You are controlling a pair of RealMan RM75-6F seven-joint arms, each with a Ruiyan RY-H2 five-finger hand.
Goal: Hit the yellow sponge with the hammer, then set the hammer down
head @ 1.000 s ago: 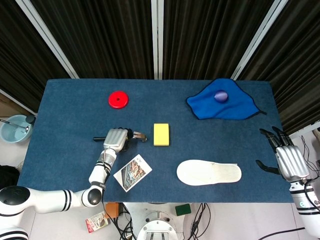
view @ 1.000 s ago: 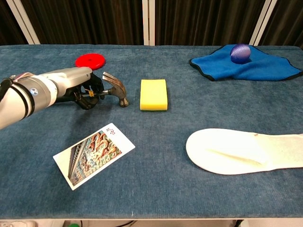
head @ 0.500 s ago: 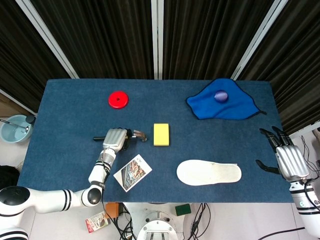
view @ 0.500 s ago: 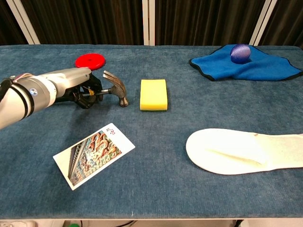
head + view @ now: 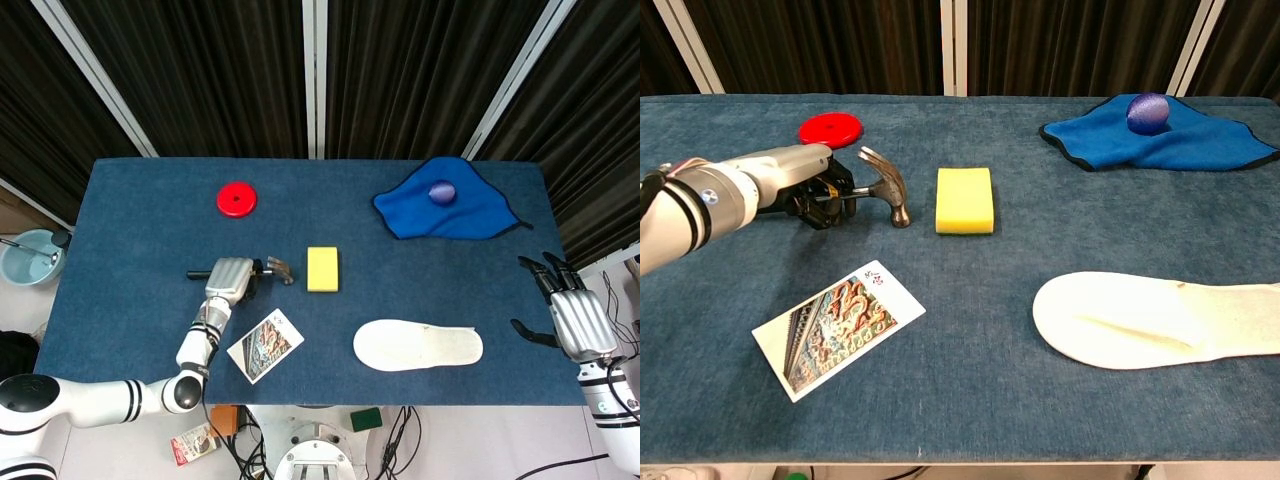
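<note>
The yellow sponge [image 5: 322, 269] [image 5: 965, 200] lies flat near the middle of the blue table. Just left of it is the hammer [image 5: 276, 268] [image 5: 886, 187], its metal head pointing at the sponge and a small gap between them. My left hand [image 5: 230, 280] [image 5: 790, 180] grips the hammer's black handle, whose end [image 5: 196, 276] sticks out to the left. The hammer head looks slightly raised off the cloth. My right hand [image 5: 572, 310] hangs off the table's right edge, fingers spread, holding nothing; the chest view does not show it.
A red disc [image 5: 236, 199] [image 5: 830, 128] lies behind the hammer. A picture card [image 5: 265, 345] [image 5: 838, 327] lies in front of my left arm. A white insole [image 5: 418, 345] [image 5: 1155, 321] is front right. A blue cloth [image 5: 450, 212] with a purple ball [image 5: 1148, 111] sits back right.
My left hand has closed tighter on the hammer; its head has hardly moved. The right hand has not moved.
</note>
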